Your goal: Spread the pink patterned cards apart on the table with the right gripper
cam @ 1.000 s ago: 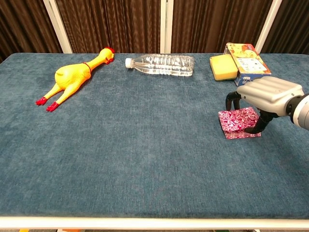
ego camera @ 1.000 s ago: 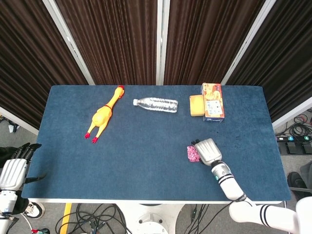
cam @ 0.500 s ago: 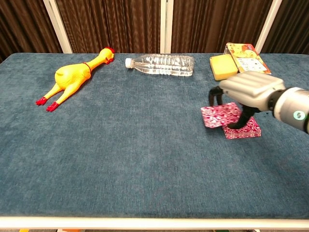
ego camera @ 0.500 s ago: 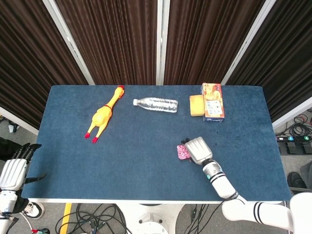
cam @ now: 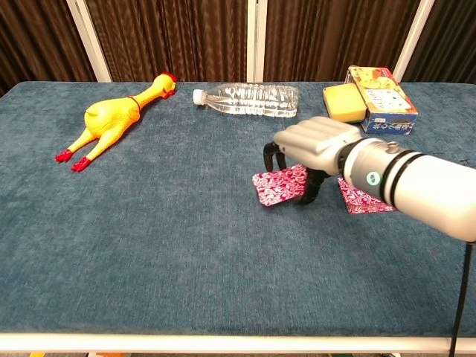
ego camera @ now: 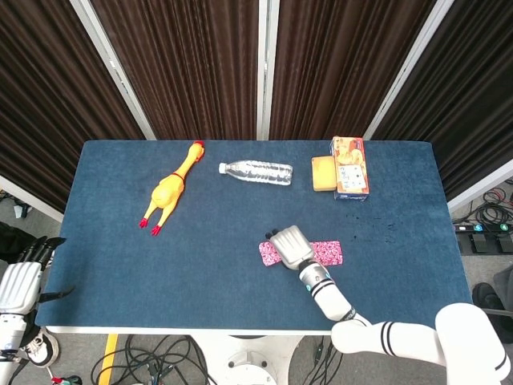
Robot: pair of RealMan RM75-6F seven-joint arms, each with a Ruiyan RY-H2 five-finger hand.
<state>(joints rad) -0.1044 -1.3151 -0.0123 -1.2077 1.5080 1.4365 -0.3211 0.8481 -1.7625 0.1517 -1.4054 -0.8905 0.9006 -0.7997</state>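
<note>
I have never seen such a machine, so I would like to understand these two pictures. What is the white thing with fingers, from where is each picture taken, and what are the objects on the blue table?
The white thing is the robot's right hand on a long arm. One picture looks down from the robot's head, the other looks forward from its chest. The hand carries some pink patterned cards away from the stack on the blue table; some cards lie on the far side of the arm. The left hand waits beside the table edge, fingers apart, in the head view only. Further back lie a yellow rubber chicken, a clear plastic bottle on its side, a yellow sponge and a colourful box.
</note>
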